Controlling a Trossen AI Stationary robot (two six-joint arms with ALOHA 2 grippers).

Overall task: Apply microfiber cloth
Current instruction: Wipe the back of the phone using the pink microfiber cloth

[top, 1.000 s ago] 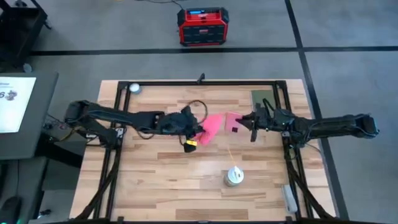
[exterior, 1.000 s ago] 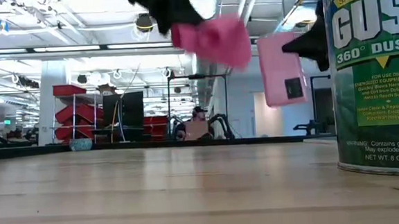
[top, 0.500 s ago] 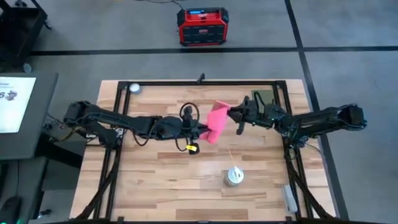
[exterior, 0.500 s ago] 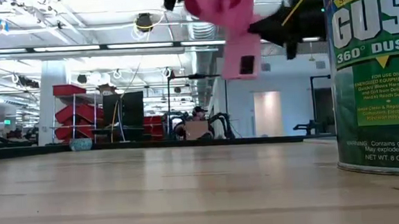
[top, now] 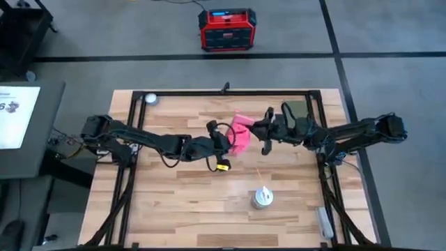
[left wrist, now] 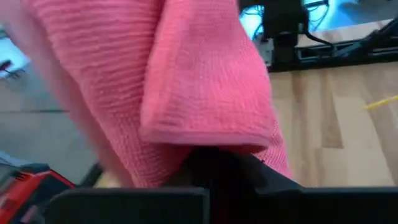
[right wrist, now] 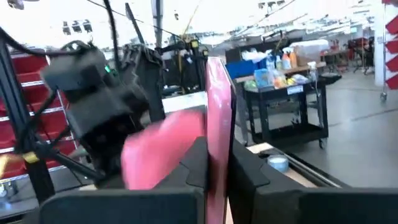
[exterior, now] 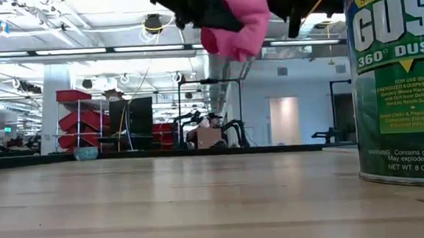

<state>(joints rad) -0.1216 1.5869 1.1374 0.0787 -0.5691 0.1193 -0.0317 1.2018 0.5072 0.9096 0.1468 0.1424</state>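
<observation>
While bare plank tabletop (top: 181,202) lies clear beneath, the left gripper (top: 224,141) pinches the ribbed, floppy reddish-pink microfiber cloth (top: 240,134) aloft, touching the rigid pale-pink phone (right wrist: 219,118) clamped edge-on by the right gripper (top: 260,132).

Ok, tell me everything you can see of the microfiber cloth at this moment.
The microfiber cloth is a bright reddish-pink fabric with a fine ribbed weave and a stitched hem, folded over itself and drooping. It hangs in the air above the wooden table, well clear of it. The left gripper is shut on it. It meets the pale-pink phone, which the right gripper holds on edge. The phone's face is hidden.
</observation>
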